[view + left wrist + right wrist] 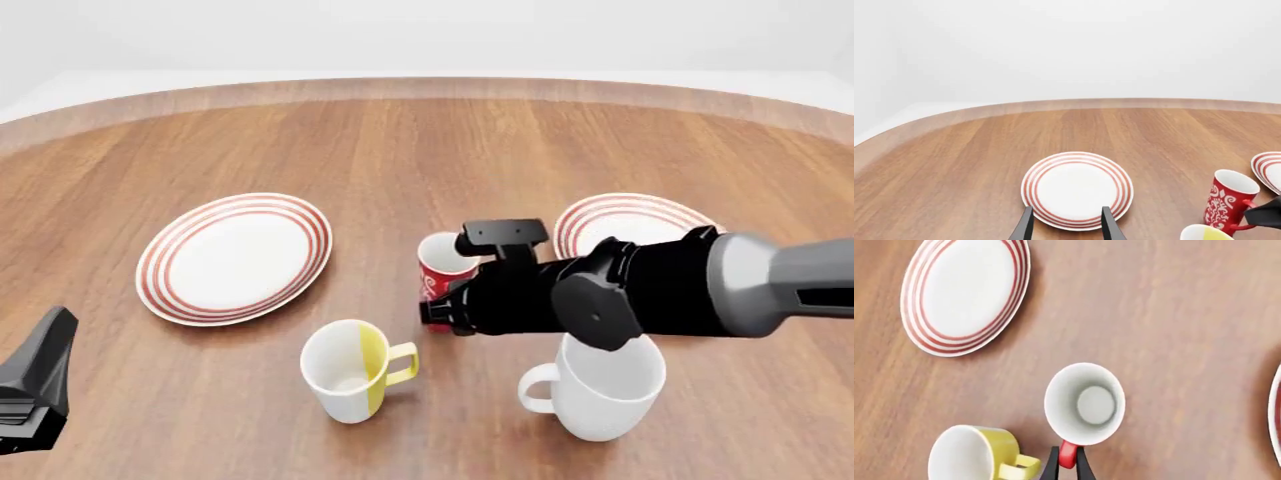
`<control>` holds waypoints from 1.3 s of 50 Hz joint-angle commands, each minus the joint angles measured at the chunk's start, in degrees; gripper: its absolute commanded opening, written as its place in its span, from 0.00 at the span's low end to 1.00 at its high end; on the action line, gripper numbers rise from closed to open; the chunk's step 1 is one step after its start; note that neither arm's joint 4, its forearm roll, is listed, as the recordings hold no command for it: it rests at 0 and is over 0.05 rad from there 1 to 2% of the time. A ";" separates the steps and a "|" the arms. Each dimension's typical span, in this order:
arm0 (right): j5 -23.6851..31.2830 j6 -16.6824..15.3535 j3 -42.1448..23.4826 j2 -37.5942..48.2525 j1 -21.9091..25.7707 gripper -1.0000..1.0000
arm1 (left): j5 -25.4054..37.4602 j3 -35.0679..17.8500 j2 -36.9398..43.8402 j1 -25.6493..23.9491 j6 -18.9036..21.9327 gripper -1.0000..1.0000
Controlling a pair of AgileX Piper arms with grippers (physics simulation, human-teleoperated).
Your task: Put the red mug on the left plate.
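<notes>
The red mug (1084, 404) stands upright on the bench (441, 140) between the plates, its handle pinched in the right gripper (1067, 465). Lift straight, keep it level, then carry it to the left plate (235, 257).

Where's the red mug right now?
Front view: the red mug stands mid-table between both plates, behind the yellow mug, its handle between the right end effector's fingers.

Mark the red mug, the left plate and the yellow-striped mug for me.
red mug (1084, 405): right wrist view, white inside floor.
left plate (235, 256): front view, bare white centre.
yellow-striped mug (350, 372): front view, outer wall at the yellow stripe.
</notes>
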 commanded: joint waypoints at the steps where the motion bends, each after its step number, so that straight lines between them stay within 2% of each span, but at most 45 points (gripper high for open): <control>1: 2.13 -1.94 -1.39 -2.16 -0.71 0.00 | 0.00 0.00 0.00 0.00 0.00 1.00; 27: 6.18 -8.54 -4.46 -4.69 -2.13 0.00 | 0.00 0.00 0.00 0.00 0.00 1.00; 36: 7.90 -12.73 -6.40 -4.64 -2.94 0.00 | 0.00 0.00 0.00 0.00 0.00 1.00; 37: 8.33 -14.46 -6.89 -4.48 -3.07 0.00 | 0.00 0.00 0.00 0.00 0.00 1.00; 43: 8.65 -15.80 -7.94 -4.37 -3.16 0.00 | 0.00 0.00 0.00 0.00 0.00 1.00; 65: 10.75 -20.96 -13.03 -3.55 0.31 0.00 | 0.00 0.00 0.00 0.00 0.00 1.00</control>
